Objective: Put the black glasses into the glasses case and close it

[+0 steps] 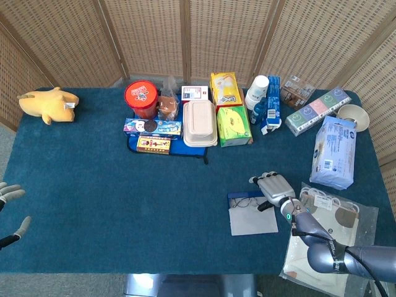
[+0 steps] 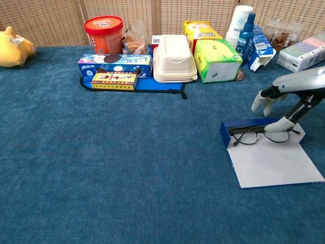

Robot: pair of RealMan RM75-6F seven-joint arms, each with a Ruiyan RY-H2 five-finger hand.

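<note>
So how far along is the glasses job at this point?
Done: the glasses lie at the open case, though whether fully inside is unclear. In hand: the right hand hovers over them, one fingertip at the frame. Left: seat them and close the white lid, which lies flat.
</note>
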